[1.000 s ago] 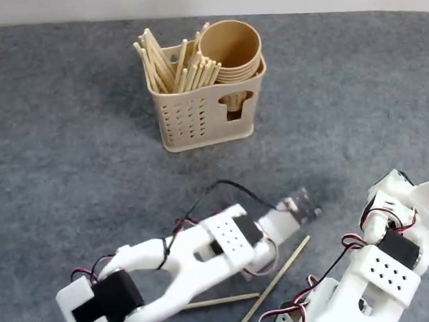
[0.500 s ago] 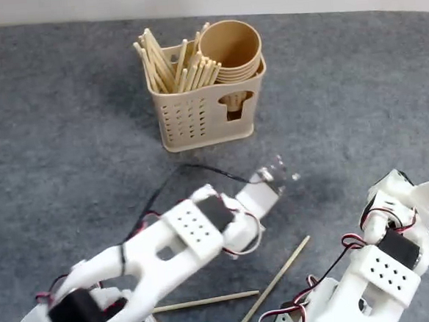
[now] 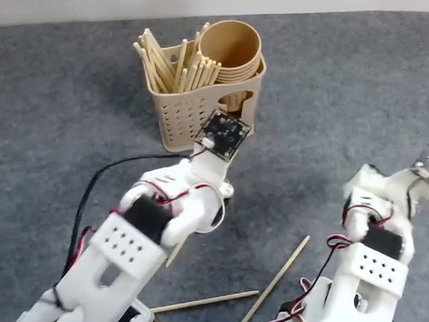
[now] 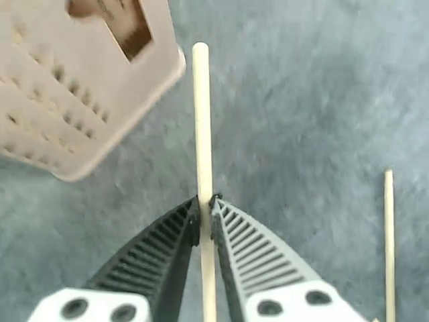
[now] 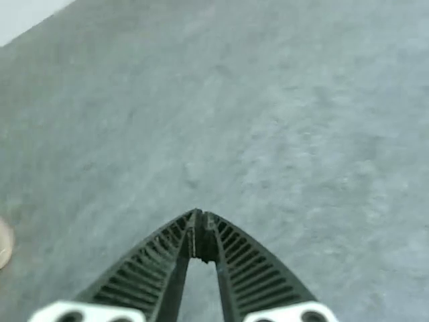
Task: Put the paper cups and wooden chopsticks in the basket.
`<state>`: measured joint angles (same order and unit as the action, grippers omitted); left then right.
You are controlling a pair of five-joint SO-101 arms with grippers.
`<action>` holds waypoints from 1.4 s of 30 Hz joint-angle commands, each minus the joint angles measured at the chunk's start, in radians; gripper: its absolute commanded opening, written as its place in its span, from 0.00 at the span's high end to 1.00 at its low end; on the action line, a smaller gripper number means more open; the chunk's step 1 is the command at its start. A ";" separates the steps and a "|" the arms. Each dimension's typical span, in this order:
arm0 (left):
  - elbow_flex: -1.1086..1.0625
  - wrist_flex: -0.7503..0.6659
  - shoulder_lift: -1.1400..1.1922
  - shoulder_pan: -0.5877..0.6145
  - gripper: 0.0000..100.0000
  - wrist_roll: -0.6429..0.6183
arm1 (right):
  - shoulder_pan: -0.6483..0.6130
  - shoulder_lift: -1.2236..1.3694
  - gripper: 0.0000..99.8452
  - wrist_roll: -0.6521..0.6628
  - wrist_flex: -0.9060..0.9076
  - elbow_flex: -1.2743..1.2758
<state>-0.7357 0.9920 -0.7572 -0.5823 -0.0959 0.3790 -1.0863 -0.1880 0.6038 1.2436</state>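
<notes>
The beige perforated basket (image 3: 204, 114) stands at the back centre, holding a stack of paper cups (image 3: 230, 49) and several wooden chopsticks (image 3: 174, 64). My left arm (image 3: 177, 208) stretches up to the basket's front. In the left wrist view my left gripper (image 4: 204, 218) is shut on a chopstick (image 4: 200, 127), whose tip lies just beside the basket's corner (image 4: 80, 114). Two loose chopsticks lie on the mat near the front: one flat (image 3: 206, 302), one slanted (image 3: 274, 282). My right gripper (image 5: 202, 243) is shut with nothing in it, over bare mat.
A grey felt mat (image 3: 66, 142) covers the table, with open room on both sides of the basket. The right arm (image 3: 377, 227) stands at the front right. A loose chopstick (image 4: 389, 241) lies off to the side of the left gripper.
My left arm has swung from the front middle up toward the basket, carrying the chopstick. The right arm has shifted slightly.
</notes>
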 commanded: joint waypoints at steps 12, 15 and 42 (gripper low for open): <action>0.016 -0.173 -0.344 0.219 0.99 -0.008 | -0.205 -0.021 0.99 0.012 0.002 0.015; 0.016 -0.287 -0.364 0.248 0.99 -0.009 | -0.209 -0.021 0.99 0.012 0.002 0.018; 0.120 -0.997 -0.076 0.377 0.99 0.069 | -0.208 -0.021 0.99 0.014 0.002 0.022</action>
<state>-0.7066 0.0222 -0.8723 -0.2325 -0.0284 0.1826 -1.0863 -0.1880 0.6038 1.2712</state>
